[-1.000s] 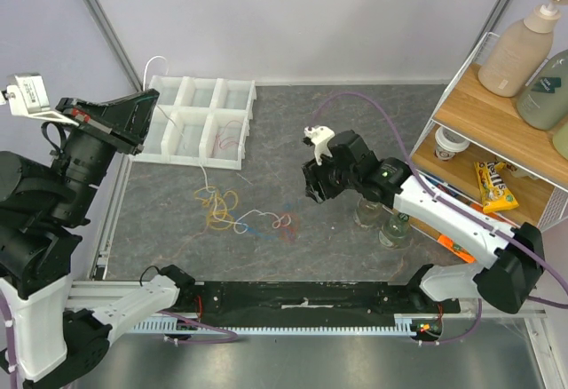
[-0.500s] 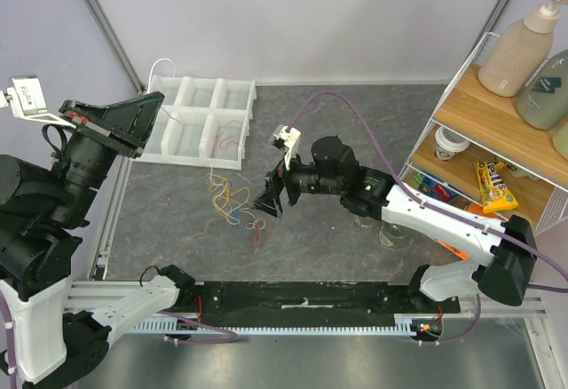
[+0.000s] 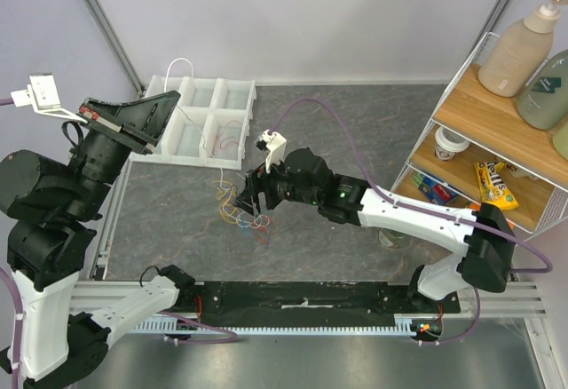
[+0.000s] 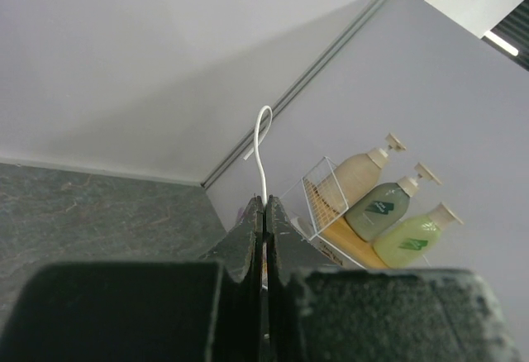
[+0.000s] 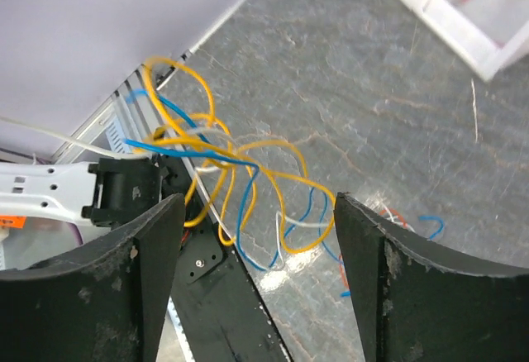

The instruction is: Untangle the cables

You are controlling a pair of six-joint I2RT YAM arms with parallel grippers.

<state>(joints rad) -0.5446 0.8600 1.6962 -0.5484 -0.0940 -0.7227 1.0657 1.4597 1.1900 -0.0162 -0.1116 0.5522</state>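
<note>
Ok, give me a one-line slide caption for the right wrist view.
Open right pincer frames a tangle of yellow, blue and white cables against the grey table.

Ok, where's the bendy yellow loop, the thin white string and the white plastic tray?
Bendy yellow loop (image 5: 173, 66): right wrist view, top curve.
Thin white string (image 4: 261, 172): left wrist view, its upright stretch.
White plastic tray (image 3: 209, 109): top view, middle divider.
</note>
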